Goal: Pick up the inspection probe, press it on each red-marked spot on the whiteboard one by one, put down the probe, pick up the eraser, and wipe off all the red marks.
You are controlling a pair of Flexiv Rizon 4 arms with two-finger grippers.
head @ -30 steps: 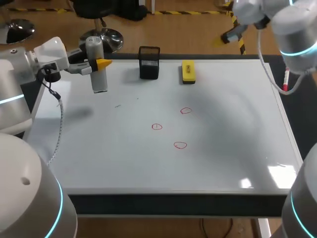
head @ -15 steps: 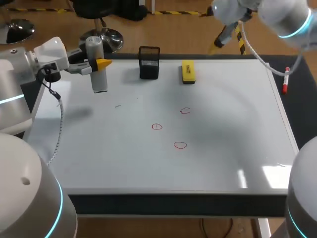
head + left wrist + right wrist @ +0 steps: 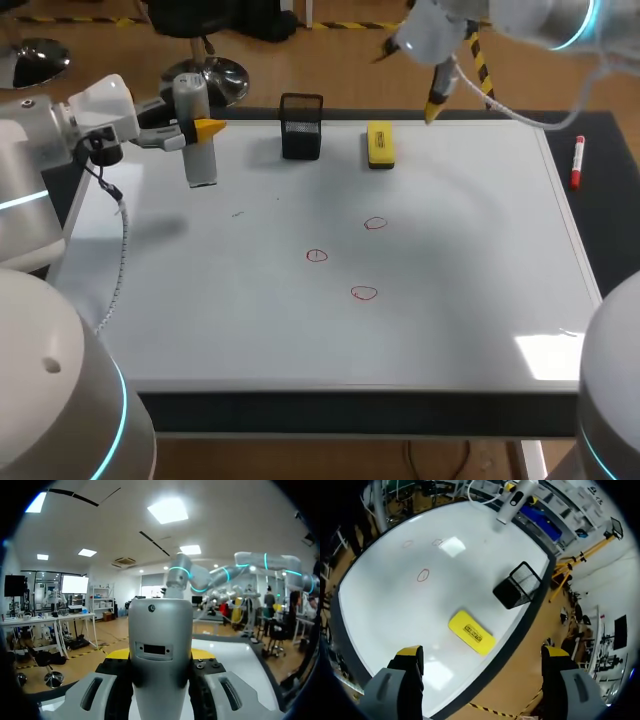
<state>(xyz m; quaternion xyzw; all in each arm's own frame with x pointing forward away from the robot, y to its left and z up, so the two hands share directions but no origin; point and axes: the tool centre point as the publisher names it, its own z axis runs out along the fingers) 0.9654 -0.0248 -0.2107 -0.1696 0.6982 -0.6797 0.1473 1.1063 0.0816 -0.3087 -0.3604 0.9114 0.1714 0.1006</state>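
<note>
Currently the left fingers (image 3: 208,128) are clamped on the inspection probe (image 3: 196,150), a grey cylinder held upright over the far left part of the whiteboard (image 3: 450,320). Its lower end hangs clear of the board. In the left wrist view the probe (image 3: 160,645) fills the gap between the two fingers (image 3: 97,692), and both press against its sides.

The right fingers (image 3: 405,680) are spread wide and grip nothing. In the head view they hang above the board's far edge, a little to the right of the yellow eraser (image 3: 380,144). From the right wrist view the eraser (image 3: 471,632) lies on the board below them, between the two tips.

The eraser rests flat near the far edge, well apart from the probe. A black mesh holder (image 3: 301,127) stands beside it on its left.

Three small red circles sit near the middle of the board: a far mark (image 3: 375,223), a left mark (image 3: 317,256) and a near mark (image 3: 364,293). They are apart from one another, and none is wiped.

A red marker (image 3: 577,162) lies on the dark surface (image 3: 605,220) just beyond the board's right edge.
</note>
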